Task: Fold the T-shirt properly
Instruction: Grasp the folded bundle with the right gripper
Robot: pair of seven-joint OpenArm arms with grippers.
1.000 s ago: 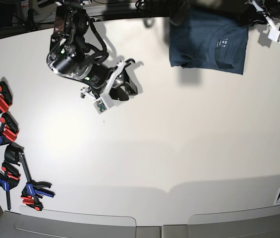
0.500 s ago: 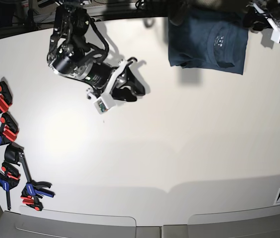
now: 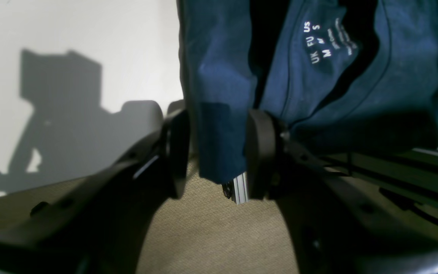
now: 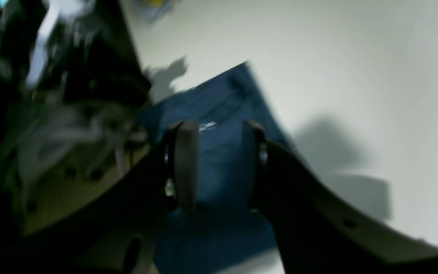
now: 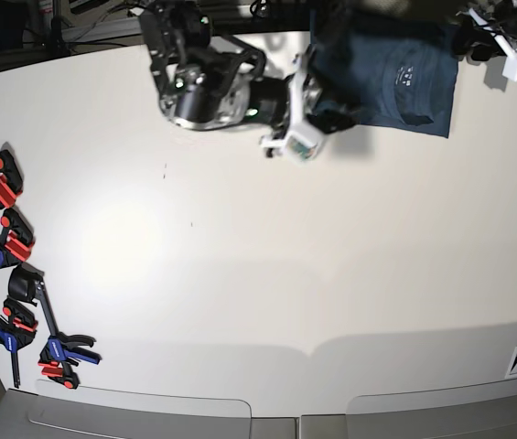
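Folded T-shirt at the tabletop's far edge, both pincers beside it

The T-shirt (image 5: 395, 78) lay folded at about 1 o'clock on the white tabletop (image 5: 267, 265), its neck label showing. The right pincer (image 4: 215, 167) stood apart above the shirt's 9 o'clock edge, gripping nothing. The left pincer (image 3: 213, 156) at the 3 o'clock edge stood apart, with a fold of cloth below its fingers, unclamped.

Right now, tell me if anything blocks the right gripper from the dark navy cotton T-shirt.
Nothing visible does. The right gripper is part open well above the dark navy cotton T-shirt, whose blue fabric shows directly between its fingers.
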